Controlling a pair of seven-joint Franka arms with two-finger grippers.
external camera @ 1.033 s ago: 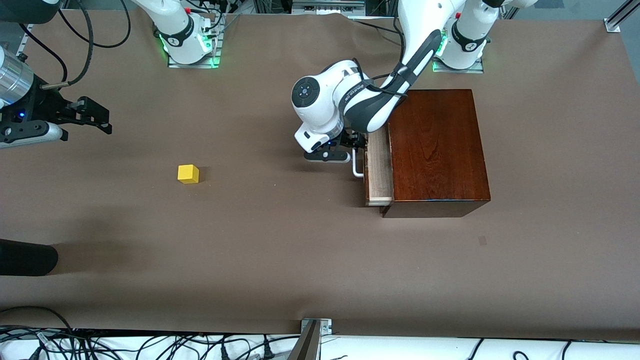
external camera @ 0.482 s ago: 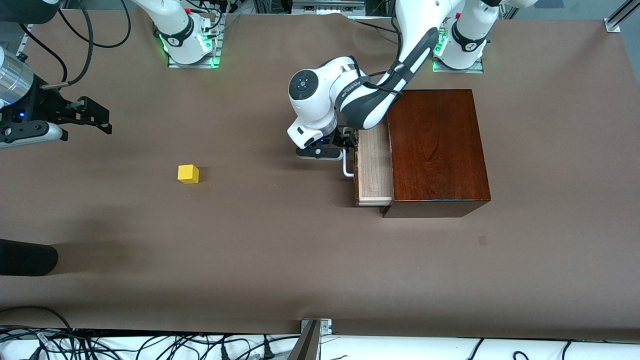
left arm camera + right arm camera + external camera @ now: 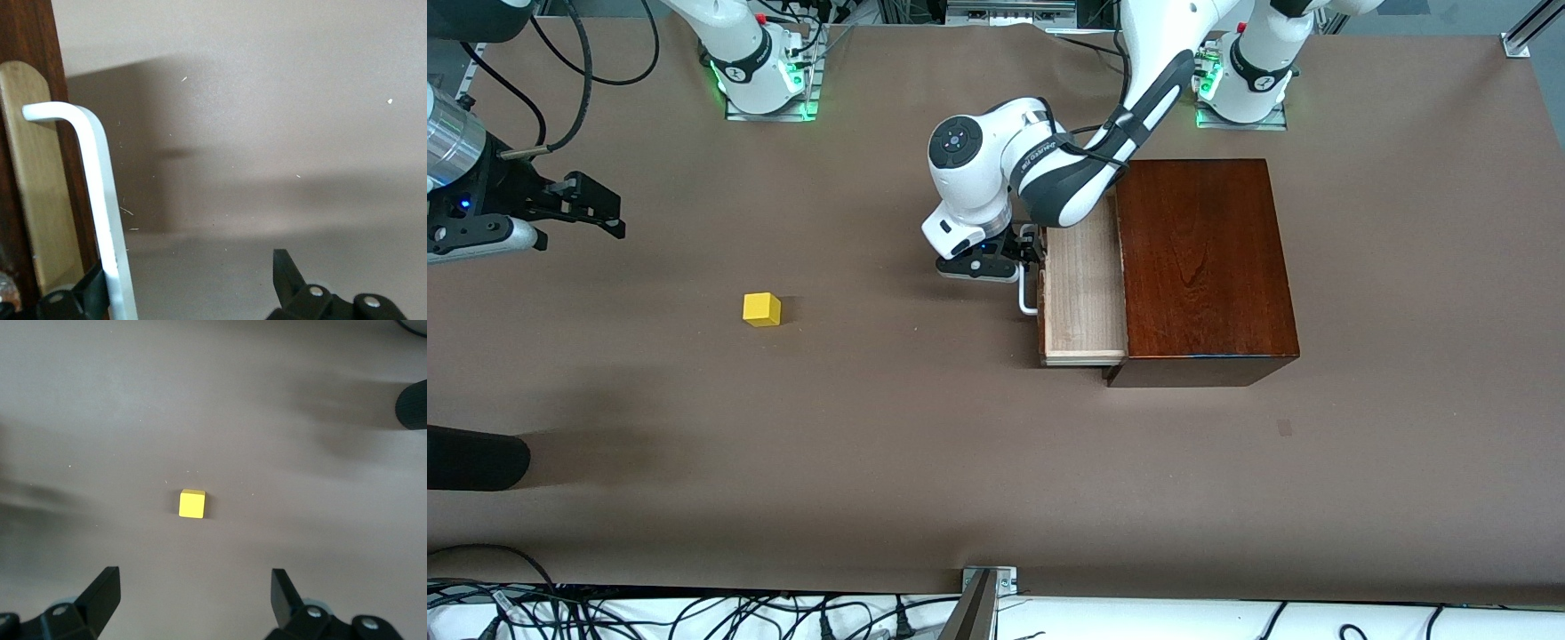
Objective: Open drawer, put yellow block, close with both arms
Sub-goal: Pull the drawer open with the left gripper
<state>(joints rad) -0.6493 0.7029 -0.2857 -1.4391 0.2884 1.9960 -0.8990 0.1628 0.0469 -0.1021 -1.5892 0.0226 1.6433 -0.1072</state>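
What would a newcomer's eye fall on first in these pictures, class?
Probably the dark box with its drawer partly out, the left claw at the white handle. Next, the yellow block alone on the table toward the right arm's end, where the right claw hangs open.
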